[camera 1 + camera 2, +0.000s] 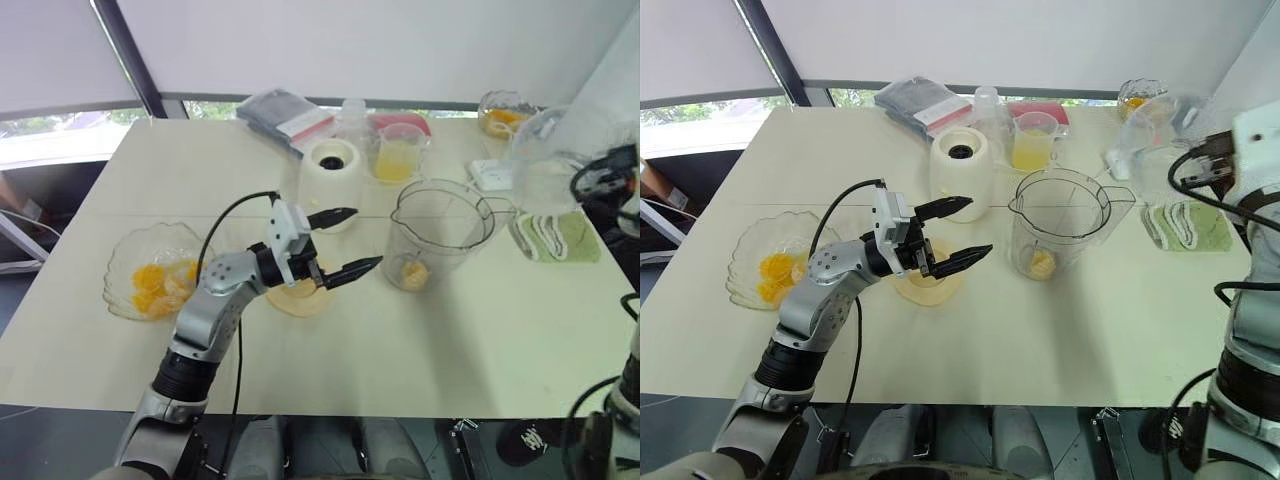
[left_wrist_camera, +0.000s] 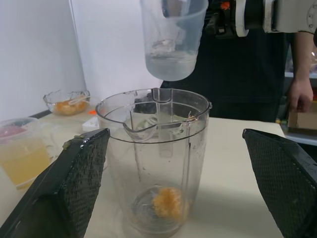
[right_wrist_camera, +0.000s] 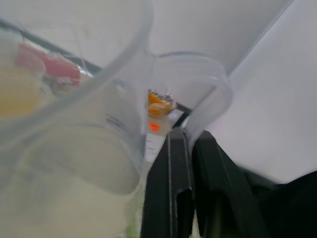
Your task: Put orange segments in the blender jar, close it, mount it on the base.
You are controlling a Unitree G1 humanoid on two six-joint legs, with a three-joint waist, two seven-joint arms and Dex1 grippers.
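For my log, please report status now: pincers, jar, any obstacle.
Left pincer open, empty. Right pincer shut on clear jug handle. Blender jar unlidded, one orange segment inside. Nothing blocking.

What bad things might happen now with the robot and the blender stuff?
1. The right pincer is shut on the handle of a clear measuring cup holding some liquid, up in the air near the blender jar; it might spill on the table.
2. The left pincer hangs open close beside the jar and could bump it.
3. The lid lies under that arm and might get knocked.
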